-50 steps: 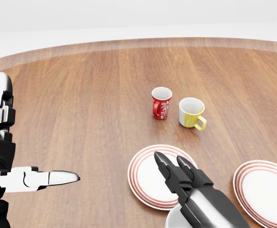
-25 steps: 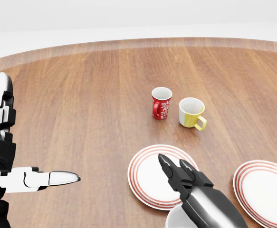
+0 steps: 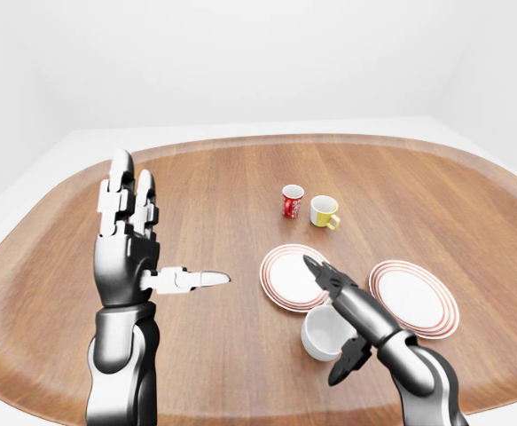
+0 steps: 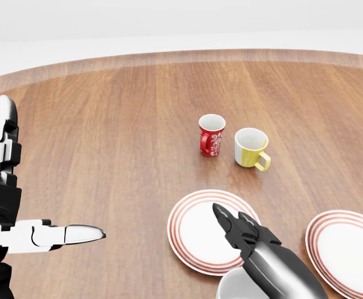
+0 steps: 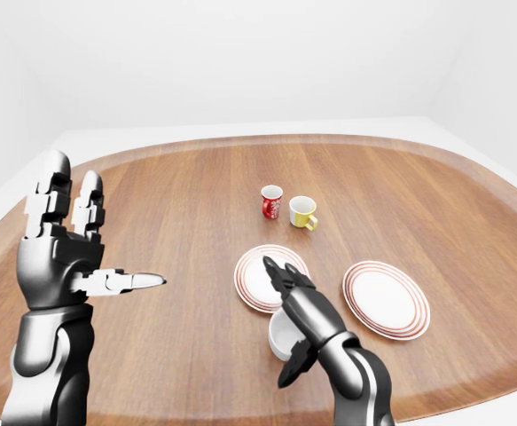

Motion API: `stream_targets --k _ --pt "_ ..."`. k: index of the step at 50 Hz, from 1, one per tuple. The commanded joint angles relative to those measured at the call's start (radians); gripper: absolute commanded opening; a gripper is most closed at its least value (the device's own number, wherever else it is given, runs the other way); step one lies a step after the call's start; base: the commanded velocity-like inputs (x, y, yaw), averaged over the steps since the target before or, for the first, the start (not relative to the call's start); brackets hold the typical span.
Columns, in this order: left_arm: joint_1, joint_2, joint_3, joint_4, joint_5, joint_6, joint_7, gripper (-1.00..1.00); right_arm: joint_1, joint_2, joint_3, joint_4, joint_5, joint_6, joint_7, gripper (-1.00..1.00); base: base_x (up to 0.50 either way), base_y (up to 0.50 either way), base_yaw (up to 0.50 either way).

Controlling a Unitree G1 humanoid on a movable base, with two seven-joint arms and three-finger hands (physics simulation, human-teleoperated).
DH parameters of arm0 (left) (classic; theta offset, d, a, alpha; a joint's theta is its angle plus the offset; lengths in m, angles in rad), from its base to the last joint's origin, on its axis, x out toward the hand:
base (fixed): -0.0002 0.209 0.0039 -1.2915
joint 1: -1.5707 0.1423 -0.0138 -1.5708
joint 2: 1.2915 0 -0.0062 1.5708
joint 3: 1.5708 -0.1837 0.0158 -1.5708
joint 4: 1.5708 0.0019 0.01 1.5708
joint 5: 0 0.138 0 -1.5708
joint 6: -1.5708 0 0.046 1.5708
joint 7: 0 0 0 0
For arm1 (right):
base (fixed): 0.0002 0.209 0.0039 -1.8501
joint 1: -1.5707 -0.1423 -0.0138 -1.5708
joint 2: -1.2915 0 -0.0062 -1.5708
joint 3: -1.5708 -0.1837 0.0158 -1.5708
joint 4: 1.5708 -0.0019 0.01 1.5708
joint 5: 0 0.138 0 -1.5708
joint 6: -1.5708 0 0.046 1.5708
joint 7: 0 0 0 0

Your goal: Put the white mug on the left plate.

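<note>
Fingers: right hand (image 3: 342, 311) spread around the plain white mug (image 3: 325, 334), not closed; left hand (image 3: 138, 253) raised, splayed wide.
Mug: lower centre, on the brown wooden table (image 3: 214, 191), just below the left red-ringed plate (image 3: 286, 277).
Room: bare white walls.

My right hand (image 3: 342, 306) crowds the white mug (image 3: 322, 331); the left plate (image 3: 286, 276) lies bare, two mugs well beyond.
</note>
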Motion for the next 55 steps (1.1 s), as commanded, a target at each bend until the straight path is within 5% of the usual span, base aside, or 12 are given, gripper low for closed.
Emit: stream_targets --k 1,55 --pt "-0.001 0.0 0.0 -0.003 0.0 0.0 0.0 1.0 -0.02 -0.002 -0.015 0.032 0.013 0.0 0.0 1.0 0.0 0.0 0.0" --pt "-0.002 0.001 0.001 0.001 0.001 0.0 0.001 1.0 -0.079 -0.017 -0.052 0.212 0.027 0.0 -0.022 1.0 0.0 0.0 0.0"
